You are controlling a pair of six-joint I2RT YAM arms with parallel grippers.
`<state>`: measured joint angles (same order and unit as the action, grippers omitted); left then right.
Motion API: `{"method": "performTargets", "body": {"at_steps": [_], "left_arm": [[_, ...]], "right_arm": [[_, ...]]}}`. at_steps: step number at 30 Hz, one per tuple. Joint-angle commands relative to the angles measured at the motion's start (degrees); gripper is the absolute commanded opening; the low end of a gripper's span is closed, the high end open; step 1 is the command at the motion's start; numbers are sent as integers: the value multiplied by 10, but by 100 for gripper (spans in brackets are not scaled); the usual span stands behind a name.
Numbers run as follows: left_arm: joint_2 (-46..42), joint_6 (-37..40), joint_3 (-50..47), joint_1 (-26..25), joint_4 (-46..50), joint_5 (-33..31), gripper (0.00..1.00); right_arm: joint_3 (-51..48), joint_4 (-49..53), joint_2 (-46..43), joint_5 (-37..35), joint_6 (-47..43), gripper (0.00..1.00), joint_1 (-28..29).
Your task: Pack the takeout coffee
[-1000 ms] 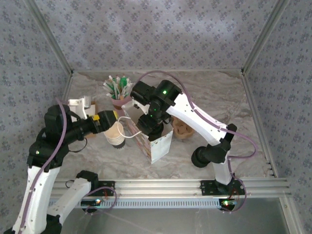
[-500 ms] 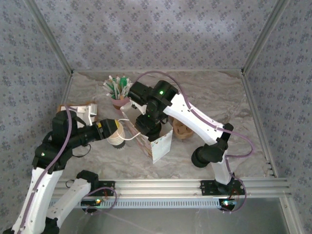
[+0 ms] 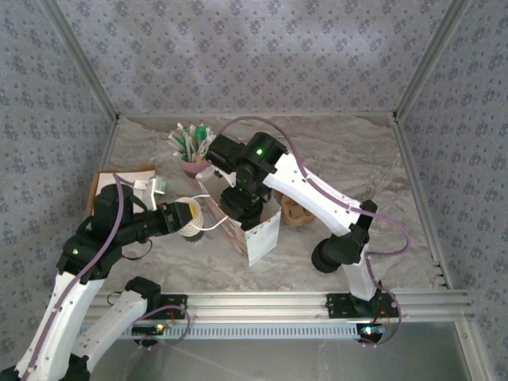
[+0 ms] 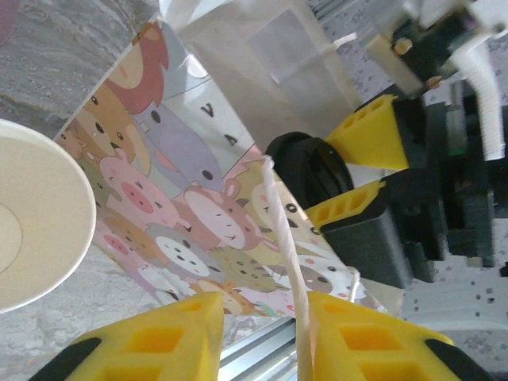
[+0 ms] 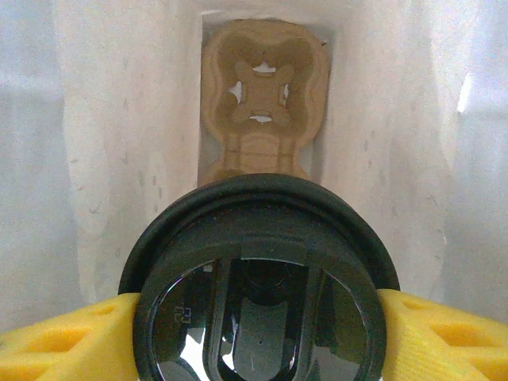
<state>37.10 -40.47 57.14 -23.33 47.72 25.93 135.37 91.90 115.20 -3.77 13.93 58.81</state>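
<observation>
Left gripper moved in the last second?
Yes. The left gripper moved toward the near rail, away from the pink cup.

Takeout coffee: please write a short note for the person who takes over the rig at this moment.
Right gripper: shut on the takeout coffee, gripping its black lid, at the open mouth of the paper bag.
Left gripper: closing; the bag's handle string runs between its fingers.
Done: the lid is on, the coffee is in grasp over the bag; a cardboard carrier lies at the bag's bottom.
Left: lower the coffee in, probably into the carrier, then release.
</observation>
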Motion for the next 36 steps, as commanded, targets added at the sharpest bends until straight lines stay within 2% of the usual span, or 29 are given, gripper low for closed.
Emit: {"method": "performTargets", "body": {"at_steps": [1,4,13,36], "left_arm": [[-6,0,-12,-5,-24,-4,27],[0,3,-19,-6,-24,-9,20],[1,7,-27,-7,-24,-19,9],[8,14,-27,-6,-24,-30,7]], "right_arm": [[1,90,-1,-18,10,71,2],[-11,87,-1,-19,13,71,1],[-42,77,0,-10,17,72,-3],[-70,73,18,-1,10,71,-8]]}}
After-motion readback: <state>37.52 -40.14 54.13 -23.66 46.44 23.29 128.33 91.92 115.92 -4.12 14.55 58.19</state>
